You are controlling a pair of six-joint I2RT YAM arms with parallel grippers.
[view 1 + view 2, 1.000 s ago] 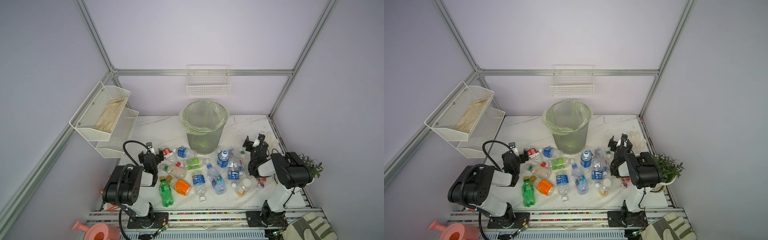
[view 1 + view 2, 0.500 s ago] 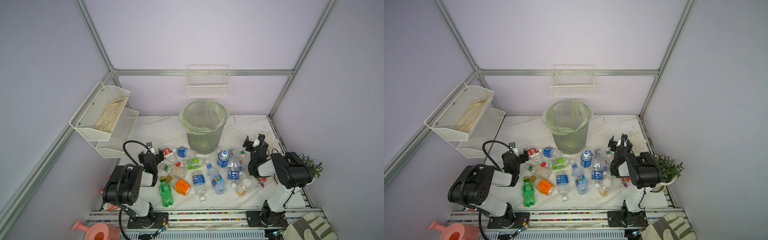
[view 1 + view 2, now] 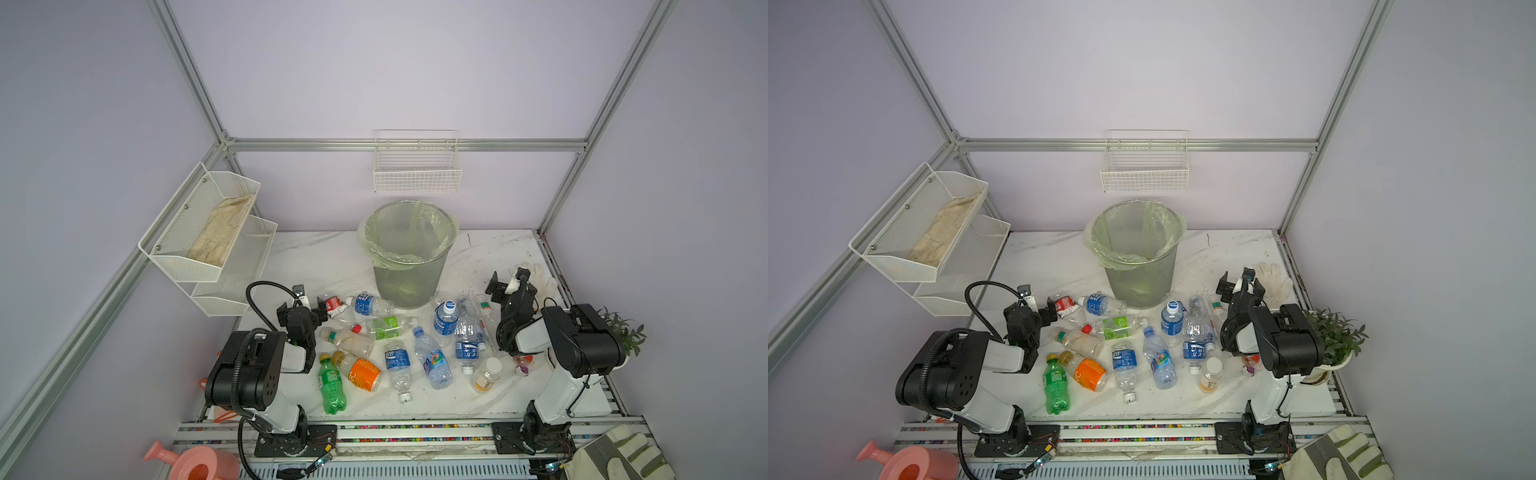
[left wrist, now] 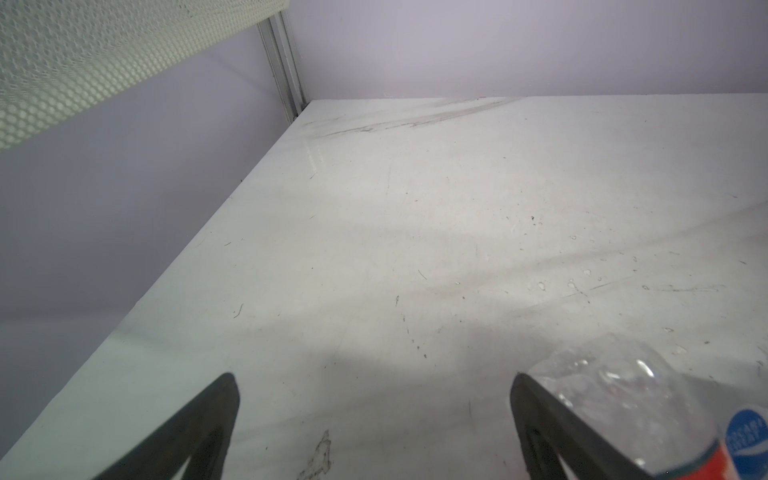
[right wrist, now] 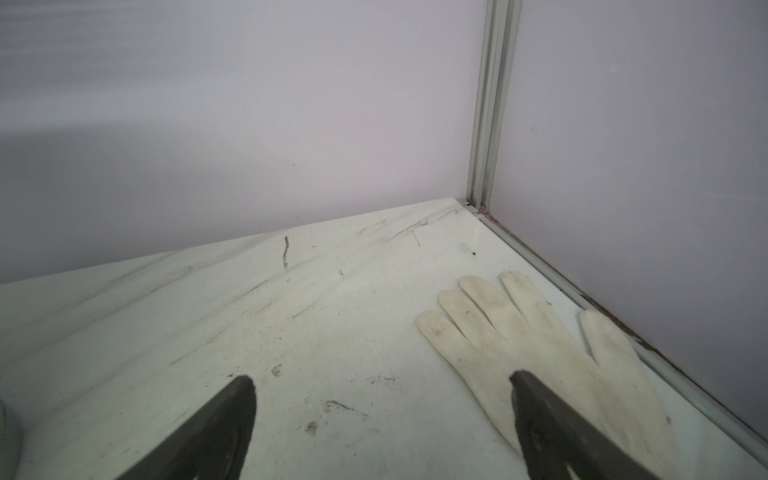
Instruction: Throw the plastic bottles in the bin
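Left gripper [image 3: 302,308]: jaws spread wide, nothing between them. It sits low over the table [image 3: 324,257], left of centre in both top views, at the left edge of the bottle heap.
Red-labelled bottle [image 3: 334,303]: lies on its side just beside the left gripper's finger nearer the heap. Whether the two touch cannot be told.
Right gripper [image 3: 509,286]: jaws also wide apart and empty. It is right of centre in both top views, over bare table, with one finger above the white glove [image 5: 540,353].
Plastic bottles [image 3: 434,363]: a loose heap on the table, lower middle of both top views, between the two arms. Almost all lie on their sides.
Green bottle [image 3: 331,384]: lower left edge of the heap, near the left arm's base, beside an orange-labelled bottle [image 3: 363,374].
Bin [image 3: 409,282]: upright at the centre of both top views, behind the heap, lined with a pale green bag. The nearest bottles lie just beside its foot.
White glove: flat on the table by the right wall.
Plant [image 3: 623,332]: right edge, behind the right arm.
Pink watering can [image 3: 195,461]: bottom left corner, off the table.
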